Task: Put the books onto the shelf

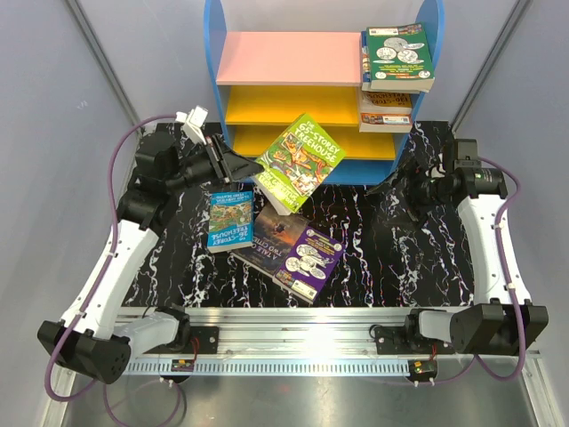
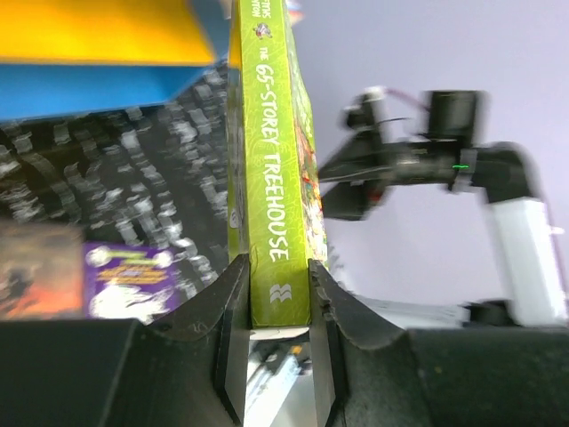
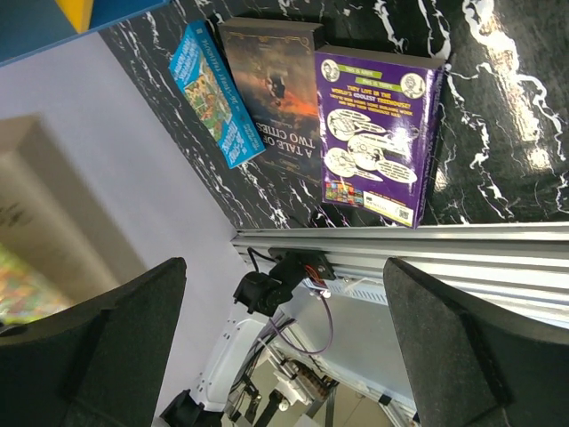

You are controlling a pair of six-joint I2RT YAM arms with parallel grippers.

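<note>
Lime-green Treehouse book (image 1: 300,160), pinched by its spine in the left gripper (image 2: 278,307), tilts before the shelf (image 1: 284,58), seemingly for slotting in, while the right gripper (image 3: 284,347) gapes empty.

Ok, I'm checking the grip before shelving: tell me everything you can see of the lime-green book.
The lime-green book is a thin paperback with a cartoon cover; its spine reads "The 65-Storey Treehouse". The left gripper is shut on the foot of the spine, one finger on each cover. It is held tilted above the table, cover towards the top camera, in front of the shelf's lower yellow boards. Nothing else clearly touches it.
</note>
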